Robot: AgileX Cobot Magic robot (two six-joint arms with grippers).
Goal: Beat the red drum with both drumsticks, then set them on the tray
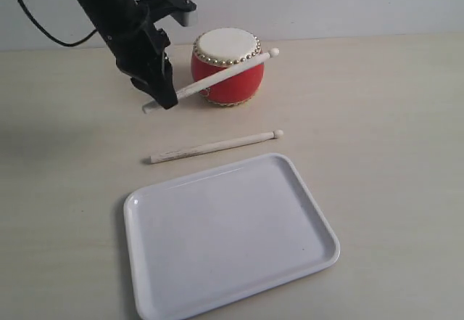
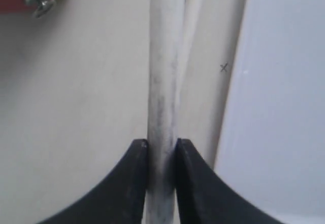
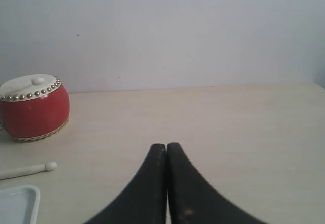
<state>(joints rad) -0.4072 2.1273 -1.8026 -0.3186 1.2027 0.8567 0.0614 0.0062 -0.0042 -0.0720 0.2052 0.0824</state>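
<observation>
The red drum (image 1: 228, 67) with its cream skin stands at the back of the table. My left gripper (image 1: 161, 96) is shut on one drumstick (image 1: 225, 73), held in the air in front of the drum, its rounded tip by the drum's right rim. That stick (image 2: 163, 82) runs out from between the black fingers (image 2: 133, 183). The second drumstick (image 1: 215, 146) lies flat on the table between drum and white tray (image 1: 145, 211). My right gripper (image 3: 166, 147) is shut on nothing, well above bare table; it sees the drum (image 3: 33, 107), a stick tip (image 3: 50, 166) and a tray corner (image 3: 18, 203).
The tabletop is pale wood and a plain light wall runs behind the drum. The left arm and its cable (image 1: 51, 33) reach in from the back left. The right arm does not show in the exterior view.
</observation>
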